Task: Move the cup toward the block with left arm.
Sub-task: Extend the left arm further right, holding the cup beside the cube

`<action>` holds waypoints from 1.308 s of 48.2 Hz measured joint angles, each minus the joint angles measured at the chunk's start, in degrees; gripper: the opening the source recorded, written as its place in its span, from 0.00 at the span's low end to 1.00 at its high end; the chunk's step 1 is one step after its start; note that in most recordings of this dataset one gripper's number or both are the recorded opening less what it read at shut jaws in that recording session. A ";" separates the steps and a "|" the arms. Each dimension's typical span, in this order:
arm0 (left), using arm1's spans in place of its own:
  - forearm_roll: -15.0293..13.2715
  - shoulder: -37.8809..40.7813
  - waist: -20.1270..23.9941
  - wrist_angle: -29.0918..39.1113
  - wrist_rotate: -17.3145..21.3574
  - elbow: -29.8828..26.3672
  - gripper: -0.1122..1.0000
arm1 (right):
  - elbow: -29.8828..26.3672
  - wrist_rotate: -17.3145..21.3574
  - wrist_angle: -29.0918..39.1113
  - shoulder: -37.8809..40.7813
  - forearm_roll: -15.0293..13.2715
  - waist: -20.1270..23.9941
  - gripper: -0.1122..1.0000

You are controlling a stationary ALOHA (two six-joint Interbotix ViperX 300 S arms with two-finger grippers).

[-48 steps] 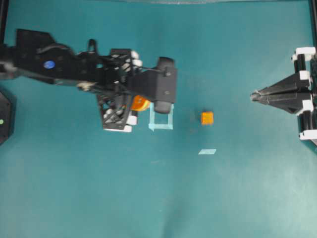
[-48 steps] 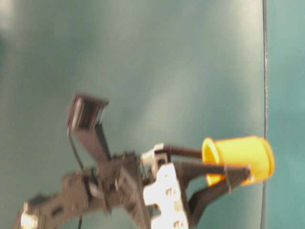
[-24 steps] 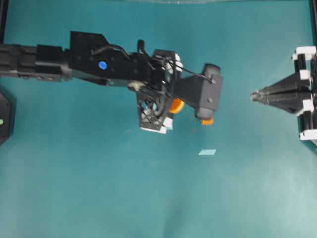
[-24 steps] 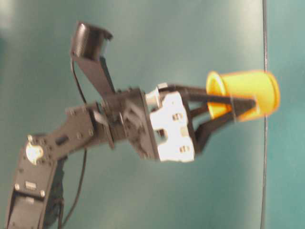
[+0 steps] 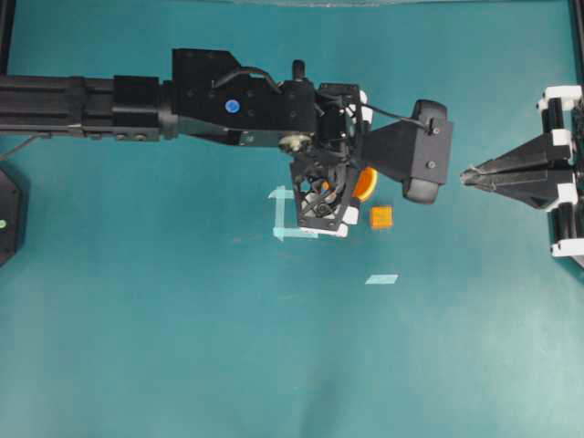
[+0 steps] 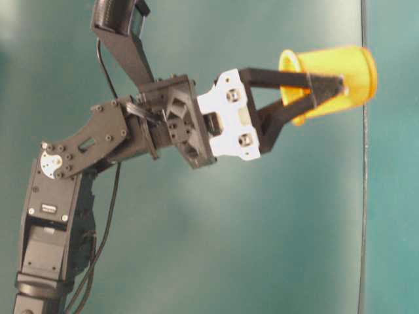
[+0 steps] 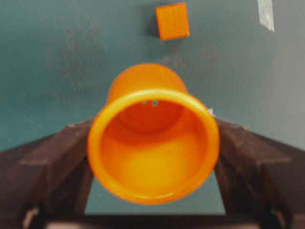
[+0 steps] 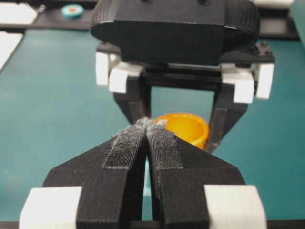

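My left gripper [image 5: 354, 193] is shut on the orange-yellow cup [image 5: 366, 182], one black finger on each side of it. The left wrist view looks into the cup's open mouth [image 7: 152, 152] between the fingers [image 7: 57, 162]. The table-level view shows the cup [image 6: 335, 77] held tilted in the jaws. The small orange block [image 5: 381, 216] lies on the teal table just right of the gripper and a little nearer; it also shows beyond the cup in the left wrist view [image 7: 172, 21]. My right gripper [image 5: 468, 176] is shut and empty at the right edge, pointing at the cup [image 8: 187, 128].
A pale tape square outline [image 5: 285, 215] lies on the table left of the left gripper. A small tape strip [image 5: 381, 279] lies nearer the front. The left arm's camera module [image 5: 422, 162] hangs between the cup and the right gripper [image 8: 147, 125].
The left arm has carried the cup to the right, from just left of the tape square to beside the block. The right arm has not moved.
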 measured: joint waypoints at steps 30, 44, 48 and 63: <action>-1.32 7.03 0.00 2.46 0.18 -7.38 0.74 | -0.18 0.00 0.09 -0.09 -0.18 0.00 0.10; -2.02 8.96 0.09 3.96 2.02 -10.20 0.74 | -0.18 0.00 0.44 -0.53 -0.18 0.26 0.10; -2.37 9.14 0.18 4.04 2.11 -10.72 0.74 | -0.18 0.00 0.53 -0.35 -0.18 0.26 0.10; -2.64 9.23 0.09 4.39 2.46 -11.16 0.74 | -0.18 0.09 0.44 -0.35 -0.18 0.35 0.10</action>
